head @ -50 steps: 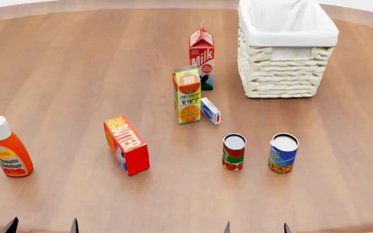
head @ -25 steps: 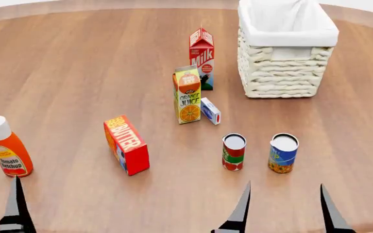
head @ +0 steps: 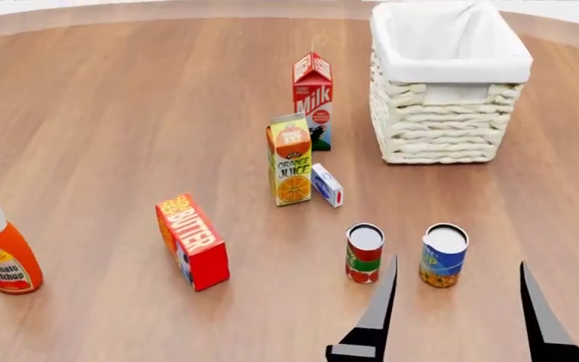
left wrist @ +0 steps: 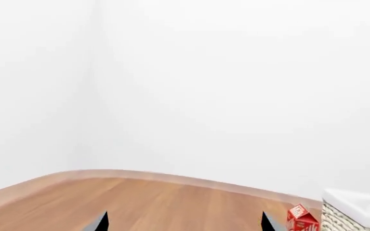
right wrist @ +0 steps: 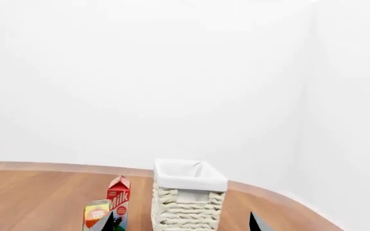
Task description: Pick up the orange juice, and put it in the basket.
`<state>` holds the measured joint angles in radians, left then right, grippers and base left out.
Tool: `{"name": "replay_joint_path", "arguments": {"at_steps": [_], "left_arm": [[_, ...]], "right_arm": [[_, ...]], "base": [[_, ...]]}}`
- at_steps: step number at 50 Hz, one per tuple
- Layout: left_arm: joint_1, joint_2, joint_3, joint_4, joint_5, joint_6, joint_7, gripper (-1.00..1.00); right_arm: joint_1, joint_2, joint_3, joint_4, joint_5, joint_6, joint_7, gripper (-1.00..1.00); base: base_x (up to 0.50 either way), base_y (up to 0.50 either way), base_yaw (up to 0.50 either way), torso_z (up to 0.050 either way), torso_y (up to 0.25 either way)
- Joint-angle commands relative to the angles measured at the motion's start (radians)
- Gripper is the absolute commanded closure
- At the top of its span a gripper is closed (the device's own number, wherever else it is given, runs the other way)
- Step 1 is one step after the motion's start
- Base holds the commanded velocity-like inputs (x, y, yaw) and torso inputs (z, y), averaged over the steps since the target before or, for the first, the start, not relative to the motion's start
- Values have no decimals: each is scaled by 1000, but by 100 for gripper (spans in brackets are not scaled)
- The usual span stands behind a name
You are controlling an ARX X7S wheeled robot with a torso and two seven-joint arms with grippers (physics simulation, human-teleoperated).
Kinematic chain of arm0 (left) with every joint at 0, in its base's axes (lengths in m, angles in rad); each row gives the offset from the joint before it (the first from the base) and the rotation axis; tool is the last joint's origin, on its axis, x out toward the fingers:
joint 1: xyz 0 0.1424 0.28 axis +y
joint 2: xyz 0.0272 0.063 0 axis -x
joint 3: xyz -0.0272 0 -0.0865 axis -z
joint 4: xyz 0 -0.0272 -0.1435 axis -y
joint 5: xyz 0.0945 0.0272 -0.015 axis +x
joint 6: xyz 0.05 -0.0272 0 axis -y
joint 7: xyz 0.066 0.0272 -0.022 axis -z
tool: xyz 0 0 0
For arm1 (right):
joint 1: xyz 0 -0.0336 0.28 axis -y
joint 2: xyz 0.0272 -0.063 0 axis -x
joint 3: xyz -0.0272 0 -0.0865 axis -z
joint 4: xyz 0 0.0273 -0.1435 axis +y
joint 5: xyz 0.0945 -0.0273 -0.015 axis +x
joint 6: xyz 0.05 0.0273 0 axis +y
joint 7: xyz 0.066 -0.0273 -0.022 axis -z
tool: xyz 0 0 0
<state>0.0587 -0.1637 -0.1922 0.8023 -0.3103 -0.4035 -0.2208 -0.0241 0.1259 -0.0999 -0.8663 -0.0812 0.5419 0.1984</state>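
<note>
right gripper (head: 457, 309) spread wide, orange juice (head: 291, 159) well beyond, untouched

Bright, even, diffuse light; no clear source. Soft faint shadows under the cartons and cans on the table (head: 118, 113). No glare, no blur, all sharp. White walls nearly featureless in both wrist views. No visible edge distortion.

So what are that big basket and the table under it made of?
The basket looks like cream woven wicker, going by its braided bands, with a white cloth liner folded over the rim. The table looks like smooth brown wood, with visible grain streaks.
</note>
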Motion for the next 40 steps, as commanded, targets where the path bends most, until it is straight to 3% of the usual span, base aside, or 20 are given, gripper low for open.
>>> {"name": "replay_joint_path", "arguments": {"at_steps": [1, 40], "left_arm": [[-1, -11, -8, 23, -24, -13, -14, -100], [10, -44, -9, 80, -102, -34, -42, -100]], "right_arm": [[5, 12, -6, -26, 5, 14, 14, -100], [11, 36, -5, -39, 43, 44, 57, -100]], "base": [[500, 0, 0, 0, 0], [500, 0, 0, 0, 0]]}}
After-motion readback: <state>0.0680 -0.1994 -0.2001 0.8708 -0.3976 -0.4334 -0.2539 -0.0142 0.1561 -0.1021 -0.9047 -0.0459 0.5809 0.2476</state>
